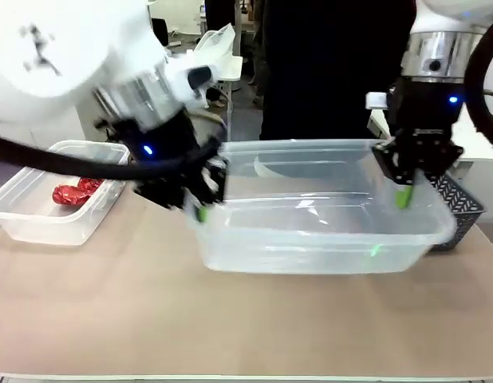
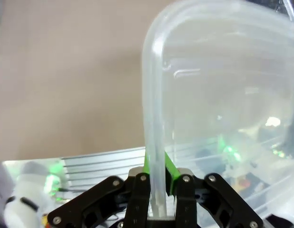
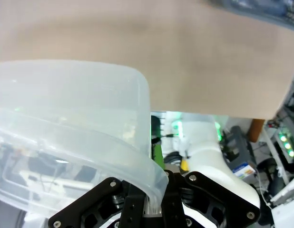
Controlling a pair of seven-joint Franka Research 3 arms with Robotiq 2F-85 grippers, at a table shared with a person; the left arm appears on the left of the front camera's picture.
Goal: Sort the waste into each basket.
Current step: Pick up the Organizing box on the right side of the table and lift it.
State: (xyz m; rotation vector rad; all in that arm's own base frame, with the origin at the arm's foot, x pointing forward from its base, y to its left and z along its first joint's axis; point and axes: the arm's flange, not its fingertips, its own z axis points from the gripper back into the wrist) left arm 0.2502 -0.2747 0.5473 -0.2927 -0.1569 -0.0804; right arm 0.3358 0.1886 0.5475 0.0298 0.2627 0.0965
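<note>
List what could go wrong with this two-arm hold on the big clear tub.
1. Both jaws pinch only the thin rim of the large clear tub, at opposite ends; uneven arm motion could twist it free.
2. Its right end sits close to the dark basket; swinging that way might knock it.

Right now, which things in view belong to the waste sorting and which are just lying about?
In the job:
- large clear tub, its rim pinched by the left gripper and the right gripper
- small clear tub holding red wrappers
- dark lattice basket

Not in it:
- person in dark clothing at the far side
- table
</note>
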